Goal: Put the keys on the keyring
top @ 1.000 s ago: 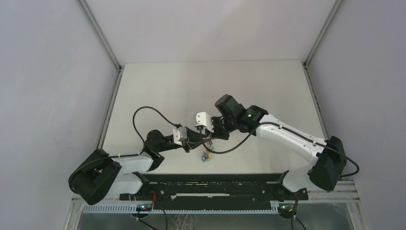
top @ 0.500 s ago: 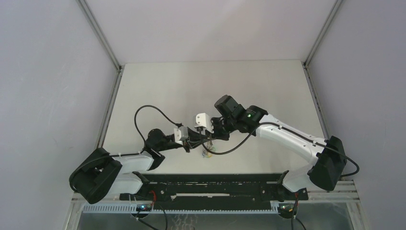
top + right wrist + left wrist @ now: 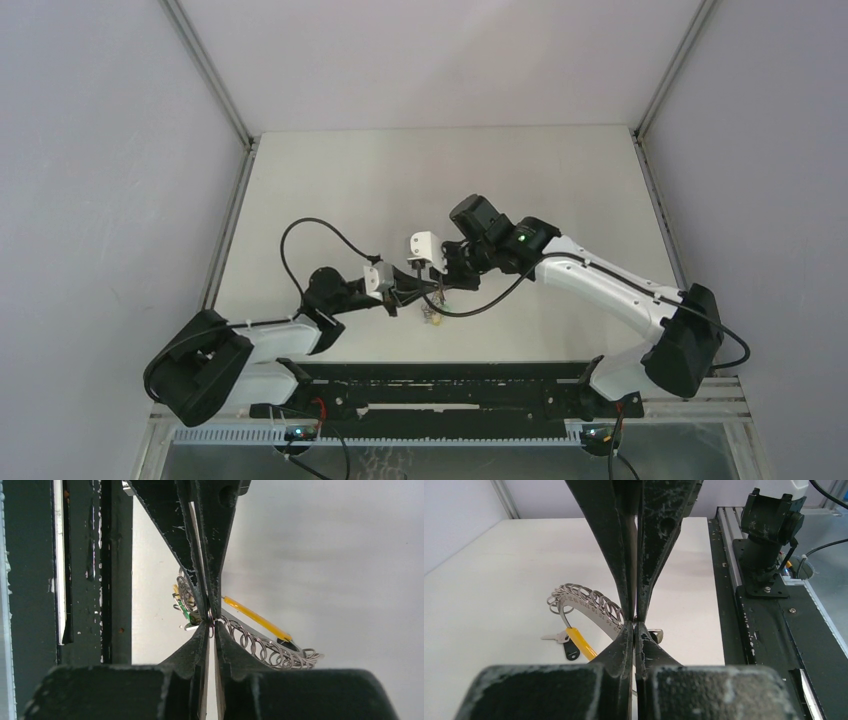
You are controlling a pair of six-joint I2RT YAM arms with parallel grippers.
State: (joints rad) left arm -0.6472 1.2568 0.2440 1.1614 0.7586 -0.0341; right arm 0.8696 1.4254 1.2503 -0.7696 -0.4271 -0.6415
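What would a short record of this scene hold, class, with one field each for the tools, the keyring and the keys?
left tool: shut on the keyring
right tool: shut on the keyring
keyring: coiled silvery loop, pinched by both tools
keys: yellow tag, black key head, green tag, all close by the loop
table: white

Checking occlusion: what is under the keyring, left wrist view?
A yellow tag, a black key head and a silver key blade show beneath the keyring; the shut left end effector covers the rest.
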